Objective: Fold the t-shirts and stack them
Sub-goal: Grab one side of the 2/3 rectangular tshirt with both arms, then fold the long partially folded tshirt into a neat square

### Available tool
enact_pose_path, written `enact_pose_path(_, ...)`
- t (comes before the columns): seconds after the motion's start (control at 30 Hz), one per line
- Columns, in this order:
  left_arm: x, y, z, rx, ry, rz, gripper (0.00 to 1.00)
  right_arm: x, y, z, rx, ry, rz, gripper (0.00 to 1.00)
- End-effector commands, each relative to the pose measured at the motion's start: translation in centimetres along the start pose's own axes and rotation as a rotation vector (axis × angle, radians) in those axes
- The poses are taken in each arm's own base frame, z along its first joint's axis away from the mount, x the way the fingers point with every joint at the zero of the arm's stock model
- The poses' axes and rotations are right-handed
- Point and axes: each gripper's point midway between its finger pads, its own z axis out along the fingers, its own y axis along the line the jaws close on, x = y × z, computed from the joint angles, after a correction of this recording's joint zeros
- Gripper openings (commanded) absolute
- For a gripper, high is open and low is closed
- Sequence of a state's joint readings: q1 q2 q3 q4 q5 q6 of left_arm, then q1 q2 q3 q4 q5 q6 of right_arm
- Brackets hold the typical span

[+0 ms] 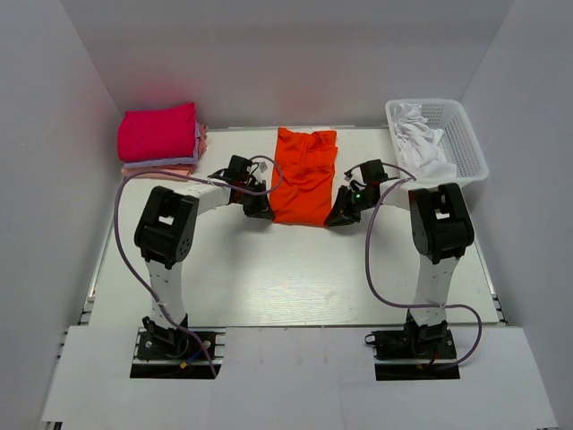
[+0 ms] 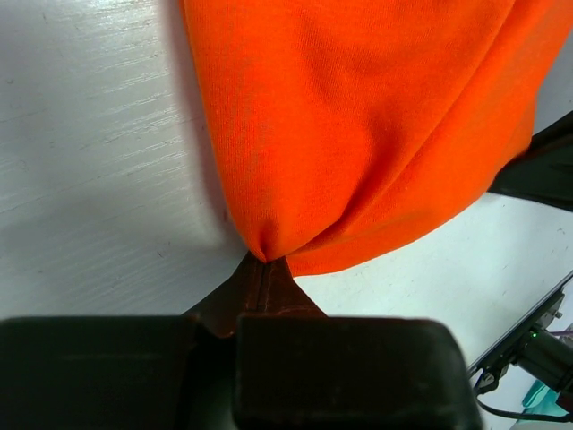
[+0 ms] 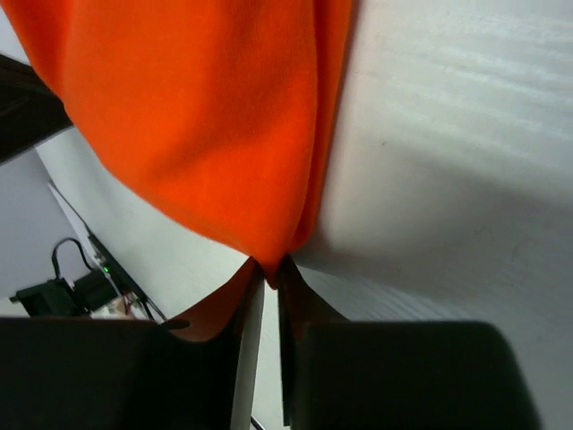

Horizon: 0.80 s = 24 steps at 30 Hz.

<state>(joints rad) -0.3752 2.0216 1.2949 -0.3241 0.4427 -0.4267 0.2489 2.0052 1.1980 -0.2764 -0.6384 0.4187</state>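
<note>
We see the orange-red t-shirt (image 1: 304,175) lying on the white table (image 1: 295,278) as a long, slightly rumpled strip. The left gripper (image 2: 267,262) is at the shirt's near left corner. Its fingers are pressed together, with the orange cloth pinched at their tips. The right gripper (image 3: 269,269) is at the shirt's near right corner. Its fingers stand only a narrow slit apart and nip the fabric between their tips. Left of the shirt, well apart from it, sits a stack of folded t-shirts (image 1: 161,143), magenta-pink on top. Right of the shirt stands a white basket (image 1: 473,148) holding white cloth (image 1: 421,134).
</note>
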Motion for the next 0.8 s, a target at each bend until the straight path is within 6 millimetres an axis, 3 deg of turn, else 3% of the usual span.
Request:
enact_pose_path(0.0,-0.4,-0.6,-0.4,0.017,-0.013,0.021,0.00,-1.2,0.1,0.7,-0.022,-0.036,-0.017,0.14)
enact_pose_path(0.07,-0.6,-0.8,-0.7,0.021,-0.022,0.025,0.00,-1.5,0.2,0.9,-0.030,-0.045,-0.019,0.00)
enact_pose_path(0.17,-1.2,-1.3,-1.4,0.021,-0.045,0.035,0.00,-1.4,0.5,0.4,-0.043,-0.040,-0.046,0.00)
enact_pose_path(0.23,-0.4,-1.2,-2.0,0.012,-0.023,0.024,0.00,-0.6,0.7,-0.4,-0.034,-0.029,-0.052,0.00)
enact_pose_path(0.27,0.1,-1.6,-2.3,0.014,-0.016,0.030,0.00,0.4,0.4,-0.6,-0.013,-0.017,-0.086,0.00)
enact_pose_path(0.3,0.0,-1.5,-3.3,-0.018,-0.030,0.029,0.00,0.6,1.6,-2.2,-0.011,-0.032,-0.110,0.00)
enact_pose_path(0.33,0.7,-1.3,-3.8,-0.034,-0.021,0.022,0.00,2.4,0.6,-2.2,0.019,-0.007,-0.100,0.00)
enact_pose_path(0.37,1.3,-1.8,-4.2,-0.031,-0.014,0.030,0.00,2.3,1.7,-3.9,0.023,-0.051,-0.142,0.00)
enact_pose_path(0.43,1.9,-2.8,-6.3,-0.039,-0.011,0.036,0.00,4.9,0.9,-4.6,0.051,-0.005,-0.104,0.00)
enact_pose_path(0.53,3.6,-3.9,-8.6,-0.032,0.029,0.020,0.00,7.2,3.6,-7.4,0.003,-0.013,-0.109,0.00)
enact_pose_path(0.57,3.6,-5.1,-10.0,-0.018,0.010,0.011,0.00,8.2,3.9,-7.9,0.004,0.007,-0.097,0.00)
enact_pose_path(0.63,4.6,-5.8,-11.8,-0.022,0.041,-0.011,0.00,8.9,5.5,-9.8,-0.006,-0.011,-0.129,0.00)
enact_pose_path(0.67,4.0,-7.3,-13.4,0.010,0.021,-0.009,0.00,8.7,6.7,-11.0,-0.009,-0.026,-0.141,0.00)
enact_pose_path(0.77,4.4,-9.2,-15.8,0.040,0.063,-0.042,0.00,8.6,8.2,-12.9,-0.013,-0.037,-0.156,0.00)
